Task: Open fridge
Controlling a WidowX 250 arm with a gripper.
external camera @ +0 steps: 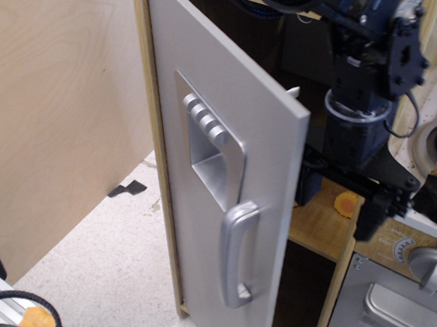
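Observation.image: gripper (pixel 336 189) behind free edge of half-swung grey fridge door (pixel 203 162), two dark fingers (pixel 372 213) visible, spread wide; risks slipping off edge, or snagging shelf (pixel 321 221) beneath.

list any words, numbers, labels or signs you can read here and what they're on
No text can be read anywhere in this view.
The round dial on the wood panel above the oven door has tick marks around its edge, too small and blurred to read.
The fridge door, its handle and the dispenser panel carry no lettering.
The dark robot arm shows no legible label.
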